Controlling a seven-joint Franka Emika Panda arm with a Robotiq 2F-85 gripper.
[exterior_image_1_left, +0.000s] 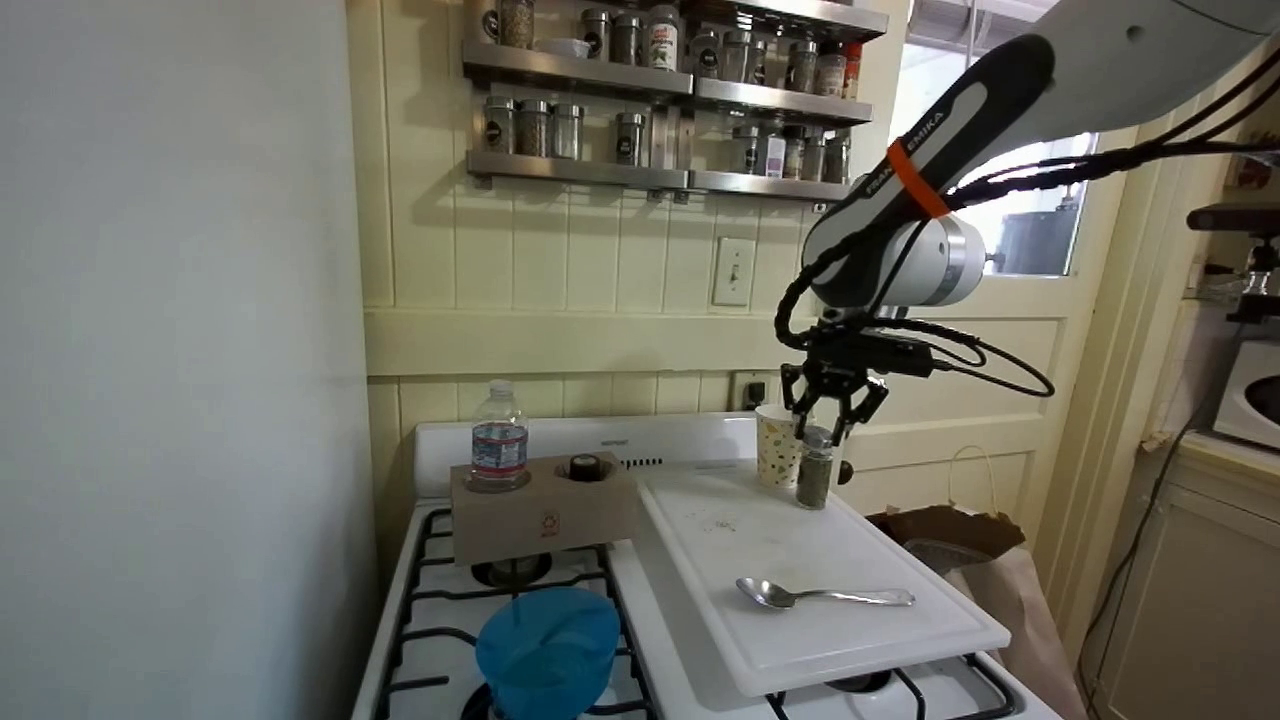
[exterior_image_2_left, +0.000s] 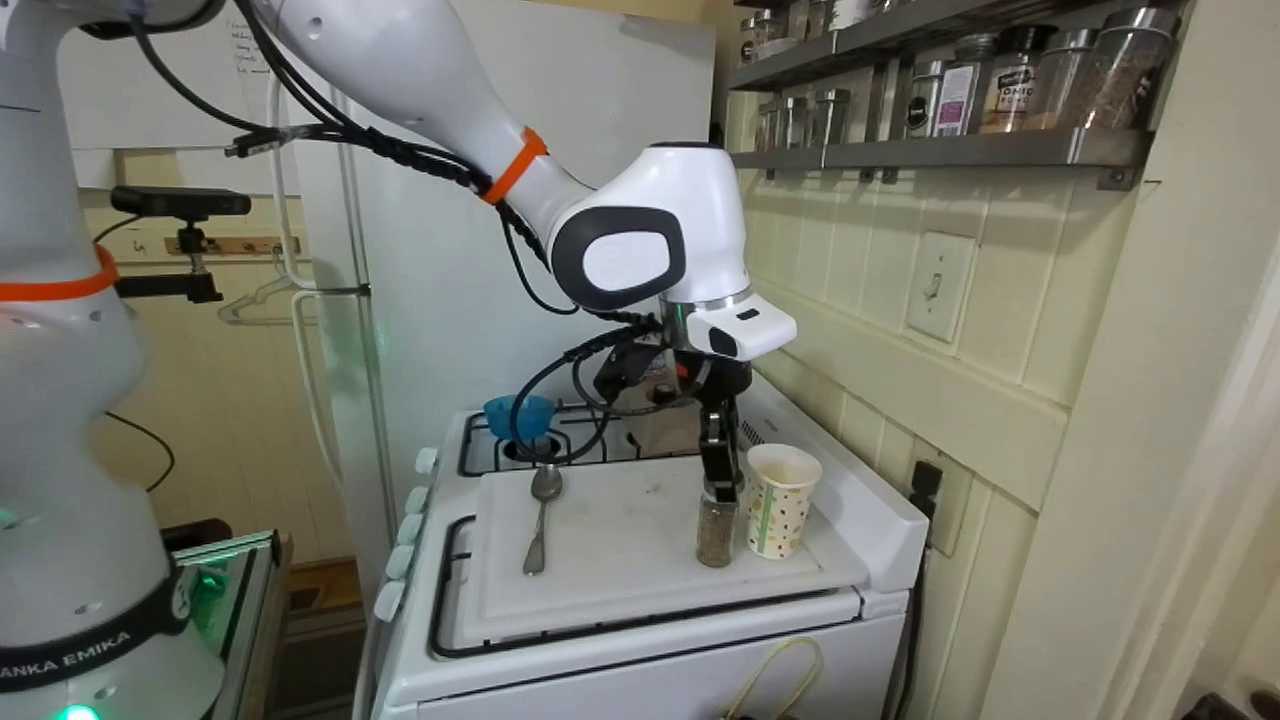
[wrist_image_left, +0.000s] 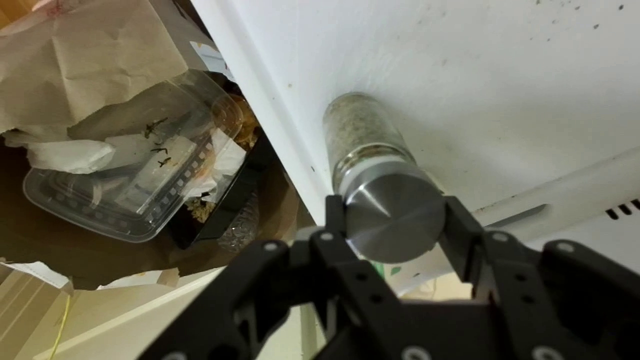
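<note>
Water bottle (exterior_image_1_left: 498, 450): clear plastic, red-and-blue label, upright in a hole of the cardboard box.
Cardboard box (exterior_image_1_left: 545, 525): at back of the gas stove (exterior_image_1_left: 668, 630), dark round top (exterior_image_1_left: 585, 466) showing in its second hole.
Blue bowl (exterior_image_1_left: 548, 645): translucent, on burner grate, in front of box.
Cutting board (exterior_image_1_left: 790, 548): white, lying over the other burners, dark specks toward the back.
Paper cup (exterior_image_1_left: 777, 455): patterned, upright on board, just beside the jar.
Spice jar (exterior_image_1_left: 814, 482): glass, silver lid, greenish-brown contents, upright near board's back corner; whether base touches board, can't tell.
Gripper (exterior_image_1_left: 819, 436): points down, fingertips pinching the jar's lid from both sides.
Spoon (exterior_image_1_left: 825, 596): metal, flat on board near front edge, well apart from jar.
Paper bag (exterior_image_1_left: 1020, 615): brown, open, beside stove; wrist view shows clear plastic container (wrist_image_left: 140, 222) inside.
</note>
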